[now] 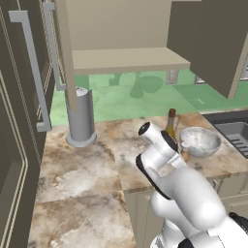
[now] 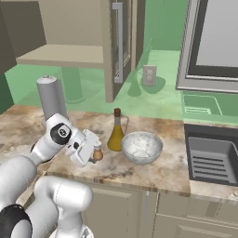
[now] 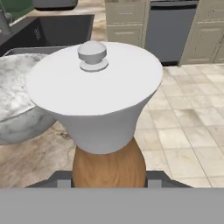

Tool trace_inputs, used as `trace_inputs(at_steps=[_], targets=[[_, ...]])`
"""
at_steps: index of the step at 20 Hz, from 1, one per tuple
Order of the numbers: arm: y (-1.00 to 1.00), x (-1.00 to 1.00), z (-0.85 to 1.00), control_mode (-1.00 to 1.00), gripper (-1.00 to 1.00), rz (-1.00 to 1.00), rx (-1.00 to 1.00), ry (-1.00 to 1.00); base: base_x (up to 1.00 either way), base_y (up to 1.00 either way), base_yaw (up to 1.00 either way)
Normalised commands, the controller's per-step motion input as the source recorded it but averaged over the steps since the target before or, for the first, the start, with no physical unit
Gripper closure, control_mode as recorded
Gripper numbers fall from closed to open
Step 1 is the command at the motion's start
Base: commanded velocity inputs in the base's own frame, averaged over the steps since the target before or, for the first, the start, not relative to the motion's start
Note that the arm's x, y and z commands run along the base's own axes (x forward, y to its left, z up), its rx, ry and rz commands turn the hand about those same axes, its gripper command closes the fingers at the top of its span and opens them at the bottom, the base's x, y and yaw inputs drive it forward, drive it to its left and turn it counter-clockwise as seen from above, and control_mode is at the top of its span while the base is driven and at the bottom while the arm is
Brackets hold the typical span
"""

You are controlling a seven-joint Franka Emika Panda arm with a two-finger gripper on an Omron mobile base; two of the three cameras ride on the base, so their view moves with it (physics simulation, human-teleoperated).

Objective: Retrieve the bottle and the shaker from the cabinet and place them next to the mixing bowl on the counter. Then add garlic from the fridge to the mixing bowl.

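My gripper (image 2: 95,152) is shut on the shaker (image 2: 98,154), a small orange-brown bulb with a pale top. It hangs low over the counter (image 2: 162,173) near the front edge, just left of the bottle (image 2: 115,133). In the hand view the shaker (image 3: 105,109) looms close, its brown body between my fingertips (image 3: 64,180). The corked bottle (image 1: 171,124) of golden liquid stands upright beside the speckled mixing bowl (image 2: 142,147), also seen from the left (image 1: 199,141). The cabinet (image 1: 127,59) hangs above with its doors open. The dark fridge (image 1: 19,126) stands at the left.
A tall grey cylinder (image 1: 80,116) stands on the counter below the cabinet's left end. A dark sink (image 2: 211,157) lies right of the bowl, and a grey-framed window is above it. The open cabinet door (image 2: 120,46) juts out over the bottle.
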Motion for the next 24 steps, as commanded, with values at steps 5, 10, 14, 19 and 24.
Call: trace_inputs(at_steps=[5, 10, 14, 19, 24], targets=[[-0.08, 0.0, -0.4, -1.0, 1.0, 0.0, -0.03, 0.02, 0.0, 0.0, 0.0], [-0.09, 0.14, -0.35, -1.0, 1.0, 0.02, -0.07, 0.02, 0.0, 0.0, 0.0], [-0.09, 0.18, -0.31, -1.0, 1.0, 0.02, -0.07, 0.0, 0.0, 0.0, 0.0], [-0.15, 0.09, -0.12, -1.0, 1.0, 0.03, -0.02, 0.0, 0.0, 0.0, 0.0], [-0.26, 0.05, -0.1, -1.0, 1.0, 0.09, 0.0, 0.01, 0.0, 0.0, 0.0]])
